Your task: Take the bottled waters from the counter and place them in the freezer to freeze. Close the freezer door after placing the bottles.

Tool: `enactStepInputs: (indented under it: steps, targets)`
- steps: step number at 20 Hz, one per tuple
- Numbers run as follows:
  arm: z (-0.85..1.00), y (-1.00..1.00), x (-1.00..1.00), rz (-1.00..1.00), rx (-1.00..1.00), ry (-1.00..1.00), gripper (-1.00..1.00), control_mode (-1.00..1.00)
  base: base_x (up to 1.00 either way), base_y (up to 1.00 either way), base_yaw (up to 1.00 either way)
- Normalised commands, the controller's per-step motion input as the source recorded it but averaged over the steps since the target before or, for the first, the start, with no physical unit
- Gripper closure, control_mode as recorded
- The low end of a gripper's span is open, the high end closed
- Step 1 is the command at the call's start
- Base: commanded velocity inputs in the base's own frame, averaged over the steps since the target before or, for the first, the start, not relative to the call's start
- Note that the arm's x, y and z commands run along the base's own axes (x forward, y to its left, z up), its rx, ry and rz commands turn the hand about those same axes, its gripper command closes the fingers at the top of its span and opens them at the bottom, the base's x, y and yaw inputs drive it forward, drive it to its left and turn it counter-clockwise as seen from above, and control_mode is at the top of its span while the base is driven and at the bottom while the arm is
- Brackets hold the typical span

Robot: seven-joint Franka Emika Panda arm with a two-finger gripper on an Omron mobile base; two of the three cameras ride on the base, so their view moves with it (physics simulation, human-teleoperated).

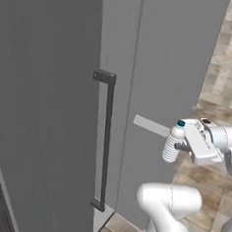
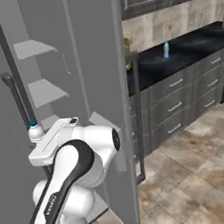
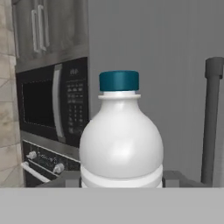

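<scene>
- While held upright, the whitish bottle (image 1: 173, 143) sits clamped between the closed fingers of the gripper (image 1: 180, 146), beside the freezer (image 1: 167, 58) door.
- Second bottle (image 2: 166, 50) stands on the counter (image 2: 185, 47), well apart.

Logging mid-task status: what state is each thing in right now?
Whitish bottle: upright, held in the claw.
Claw: shut on the whitish bottle.
Freezer door: open, shelves showing.
Green-capped bottle: upright on the counter.
Counter drawers: closed.
</scene>
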Motion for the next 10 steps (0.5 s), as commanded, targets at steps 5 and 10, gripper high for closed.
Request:
enactStepInputs:
  steps: [5,10]
  targets:
    - [0.00,0.00,0.00,0.00,0.00,0.00,1.00,1.00,0.43,0.16,-0.13]
    - [0.00,0.00,0.00,0.00,0.00,0.00,1.00,1.00,0.51,0.00,-0.11]
